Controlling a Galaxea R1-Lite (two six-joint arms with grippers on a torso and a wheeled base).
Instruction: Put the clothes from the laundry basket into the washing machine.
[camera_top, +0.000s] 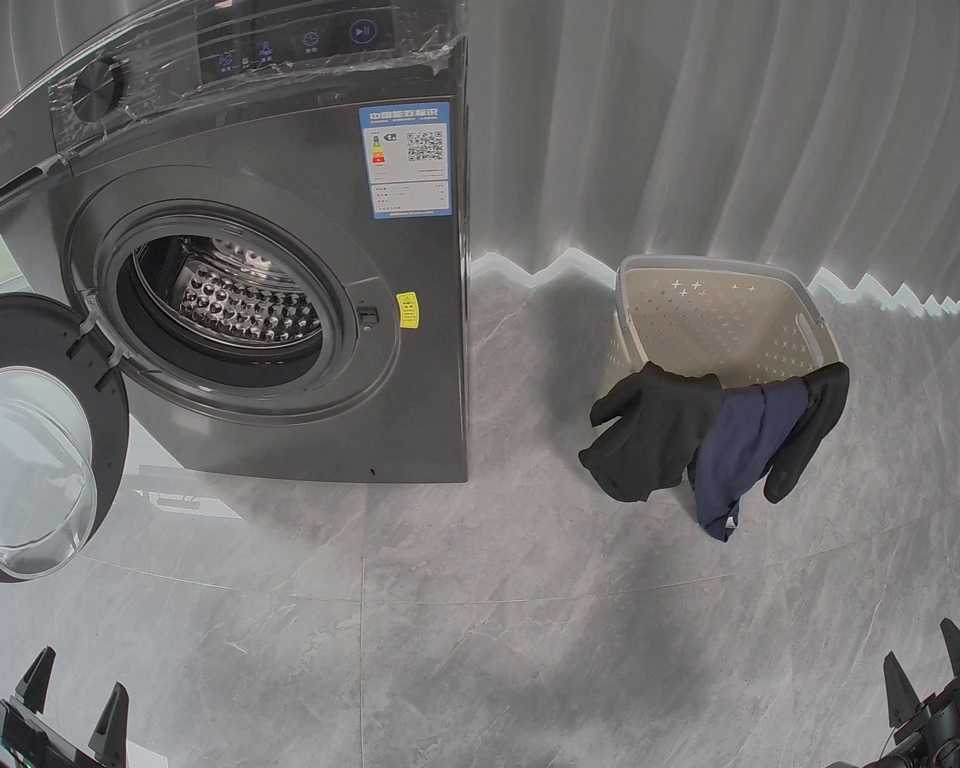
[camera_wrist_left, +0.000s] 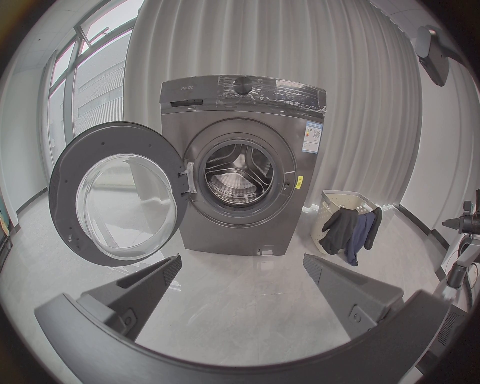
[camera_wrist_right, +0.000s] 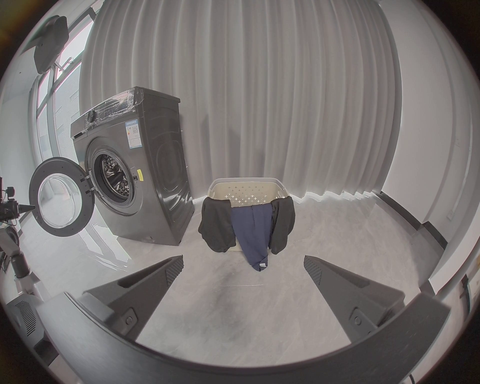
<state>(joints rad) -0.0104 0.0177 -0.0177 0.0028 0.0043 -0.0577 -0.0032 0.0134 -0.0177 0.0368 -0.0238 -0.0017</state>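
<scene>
Black and blue clothes (camera_top: 660, 430) hang over the laundry basket (camera_top: 700, 265) rim, looking easy to grab for the open, empty left end effector (camera_top: 80, 675) and right end effector (camera_top: 918, 645).

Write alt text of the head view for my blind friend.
A grey washing machine stands with its round door swung open, steel drum bare. Right of it on the floor, a beige laundry basket has a black garment, a navy garment and a second black garment draped over its near rim.

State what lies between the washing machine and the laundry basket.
Only bare floor lies between washing machine and laundry basket, as the head view shows.
</scene>
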